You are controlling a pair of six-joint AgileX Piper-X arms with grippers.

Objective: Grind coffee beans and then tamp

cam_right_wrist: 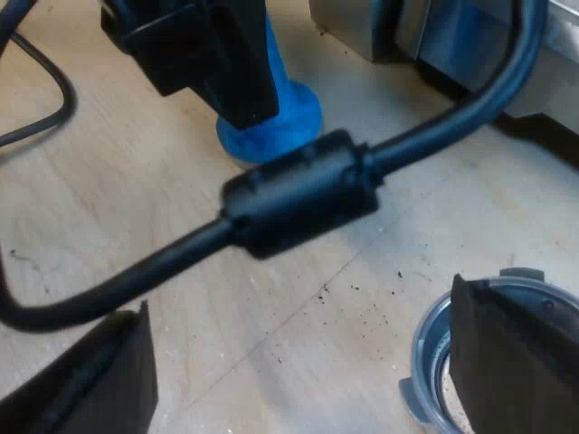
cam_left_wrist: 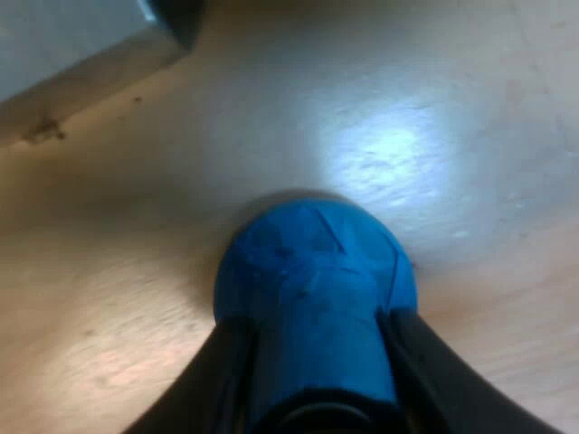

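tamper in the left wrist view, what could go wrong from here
1. The left gripper pinches the blue tamper on its rounded handle, so it may slip or tilt when lifted.
2. The metal holder lies at the open right gripper, unclamped. It might get knocked, or shift under tamping.
3. Loose grounds on the table could spread further.

Open tabletop (cam_right_wrist: pixel 271 316) between blue tamper (cam_right_wrist: pixel 280 122), metal holder (cam_right_wrist: pixel 422 354) and machine (cam_right_wrist: pixel 362 27)
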